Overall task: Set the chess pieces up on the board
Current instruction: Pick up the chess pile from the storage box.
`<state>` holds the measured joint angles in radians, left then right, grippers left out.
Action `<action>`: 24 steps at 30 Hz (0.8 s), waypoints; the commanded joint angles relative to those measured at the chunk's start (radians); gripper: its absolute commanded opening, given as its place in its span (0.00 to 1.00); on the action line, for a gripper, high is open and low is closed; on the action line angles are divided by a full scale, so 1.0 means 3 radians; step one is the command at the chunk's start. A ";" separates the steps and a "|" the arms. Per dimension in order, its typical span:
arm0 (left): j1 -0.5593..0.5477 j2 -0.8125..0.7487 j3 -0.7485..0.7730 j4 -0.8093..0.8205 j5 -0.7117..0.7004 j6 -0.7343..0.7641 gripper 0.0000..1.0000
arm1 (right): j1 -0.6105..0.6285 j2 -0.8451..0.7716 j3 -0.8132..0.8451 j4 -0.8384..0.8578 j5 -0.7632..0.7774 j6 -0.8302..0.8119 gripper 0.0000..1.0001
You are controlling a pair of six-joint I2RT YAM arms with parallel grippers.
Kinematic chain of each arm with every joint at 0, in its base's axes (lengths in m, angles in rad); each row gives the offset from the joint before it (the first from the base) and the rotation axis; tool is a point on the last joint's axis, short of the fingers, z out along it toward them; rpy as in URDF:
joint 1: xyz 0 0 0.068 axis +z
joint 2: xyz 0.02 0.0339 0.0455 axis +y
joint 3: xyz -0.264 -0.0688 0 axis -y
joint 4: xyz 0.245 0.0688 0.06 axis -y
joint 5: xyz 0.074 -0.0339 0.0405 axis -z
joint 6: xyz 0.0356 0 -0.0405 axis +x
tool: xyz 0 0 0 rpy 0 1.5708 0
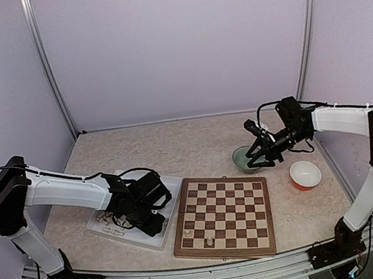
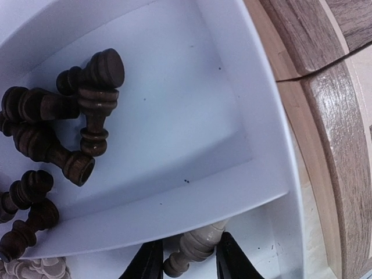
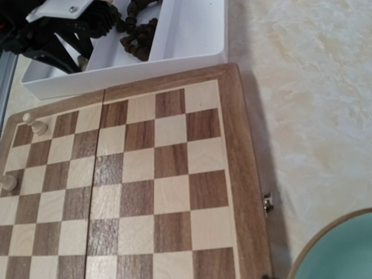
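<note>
Chess pieces (image 2: 93, 99) lie in the white tray (image 2: 250, 116) by the board (image 1: 229, 209). The left gripper (image 2: 190, 247) has jaws on both sides of 1 cream piece (image 2: 189, 257); I cannot tell if they squeeze it, and a loose hold would drop it. The right gripper (image 1: 264, 152) holds nothing.

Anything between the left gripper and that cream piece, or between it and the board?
Nothing at the left gripper: the cream piece lies between its fingers. Only the white tray's wall stands between it and the board.
</note>
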<state>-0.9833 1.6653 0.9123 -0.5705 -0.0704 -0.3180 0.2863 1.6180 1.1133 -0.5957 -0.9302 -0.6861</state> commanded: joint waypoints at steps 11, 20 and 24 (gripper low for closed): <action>-0.0256 0.0208 0.0027 -0.0178 0.0214 -0.0231 0.35 | 0.0051 0.0052 0.0052 -0.0078 -0.0075 -0.0024 0.53; -0.0257 0.0191 -0.0053 -0.0192 0.0298 -0.0392 0.25 | 0.0074 0.0068 0.0061 -0.0081 -0.0076 -0.0019 0.53; -0.0254 0.0226 -0.0074 -0.0217 0.0342 -0.0435 0.23 | 0.0084 0.0068 0.0060 -0.0083 -0.0075 -0.0014 0.53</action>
<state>-1.0477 1.6852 0.9340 -0.5842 -0.0643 -0.4152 0.2989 1.6260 1.1137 -0.6018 -0.9310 -0.6872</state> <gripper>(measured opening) 0.236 0.532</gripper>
